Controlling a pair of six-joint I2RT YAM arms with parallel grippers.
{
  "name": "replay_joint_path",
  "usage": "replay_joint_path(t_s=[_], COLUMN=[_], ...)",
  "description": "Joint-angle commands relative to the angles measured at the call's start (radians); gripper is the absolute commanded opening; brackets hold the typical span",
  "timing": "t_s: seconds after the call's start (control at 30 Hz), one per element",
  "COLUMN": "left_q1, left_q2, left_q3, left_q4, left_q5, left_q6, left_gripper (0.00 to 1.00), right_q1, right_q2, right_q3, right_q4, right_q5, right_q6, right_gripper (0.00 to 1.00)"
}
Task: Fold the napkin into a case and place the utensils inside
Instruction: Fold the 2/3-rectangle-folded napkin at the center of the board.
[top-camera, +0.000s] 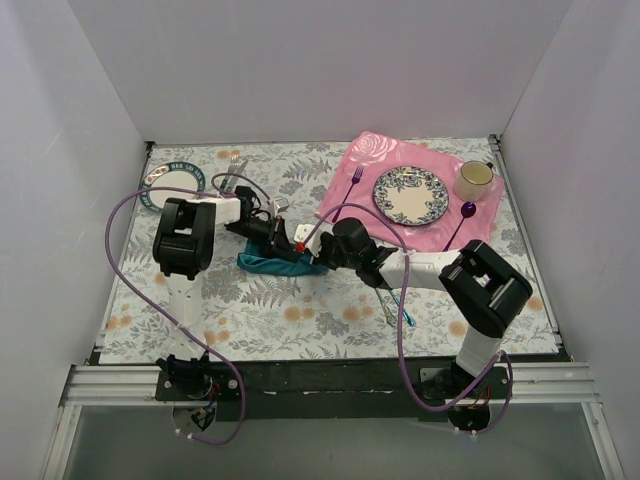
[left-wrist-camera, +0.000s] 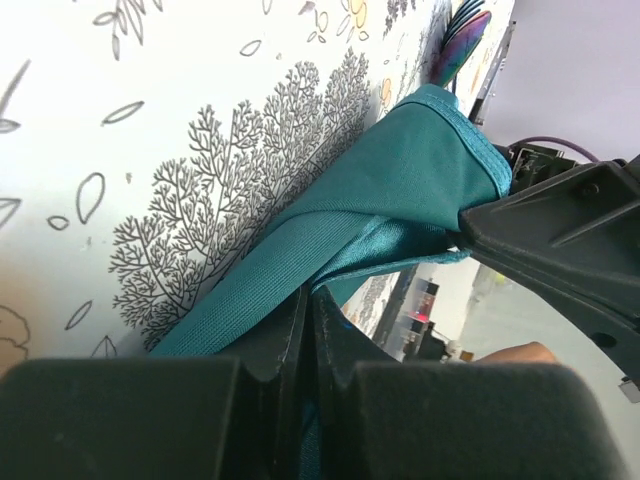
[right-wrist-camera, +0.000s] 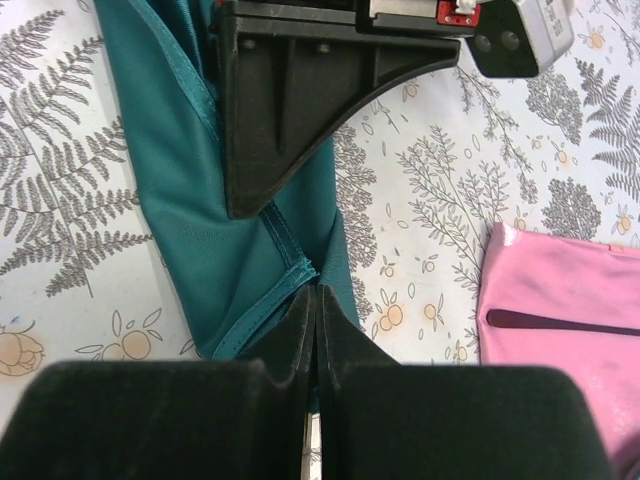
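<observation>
Only wrist views show left claw (left-wrist-camera: 308, 300), right claw (right-wrist-camera: 312, 296) pinching napkin (left-wrist-camera: 400, 170).

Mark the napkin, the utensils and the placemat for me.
napkin (top-camera: 262, 264): top view, bunched left part.
utensils (left-wrist-camera: 459, 47): left wrist view, iridescent tip.
placemat (top-camera: 375, 155): top view, bare upper-left part.

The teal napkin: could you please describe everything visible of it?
The napkin is plain teal cloth, slightly shiny, with stitched hems. It lies folded into a narrow bunched strip on the floral table, between the arms. The left gripper and right gripper are each shut on an edge of it.
</observation>
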Motion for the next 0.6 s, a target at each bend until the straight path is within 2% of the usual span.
replay_joint_path(t_s=[0.0,0.1,0.2,0.23,0.3,0.37,0.4,0.57], left_q1=[0.001,0.001,0.001,0.001,0.001,0.001,0.001,0.001], left_q2=[0.062,0.085,0.095,0.101,0.107,0.115,0.116,0.133], left_q3=[0.045,0.068,0.081,0.085,0.09,0.094,0.098,0.113], left_q4=[-0.008,-0.023,-0.033,-0.04,-0.054,-0.06,-0.065,-0.079], left_q5=[-0.14,-0.16,-0.176,-0.18,-0.186,-0.192,-0.199,-0.199], left_q6=[-0.009,-0.02,-0.026,-0.023,-0.022,-0.017,-0.015,-0.011], left_gripper=[0.0,0.0,0.0,0.0,0.0,0.0,0.0,0.0], right_q1=[-0.007,-0.01,-0.014,-0.014,-0.016,-0.019,-0.022,-0.025], right_q2=[-0.024,-0.022,-0.024,-0.025,-0.033,-0.038,-0.044,-0.058], right_q3=[0.01,0.017,0.037,0.044,0.065,0.085,0.093,0.136], right_q4=[0.047,0.038,0.015,0.009,-0.008,-0.037,-0.043,-0.088], right_q5=[0.044,0.048,0.057,0.06,0.064,0.078,0.083,0.063], right_q6=[0.029,0.032,0.05,0.064,0.078,0.099,0.104,0.124], right_gripper=[0.01,0.01,0.07,0.16,0.2,0.29,0.39,0.51])
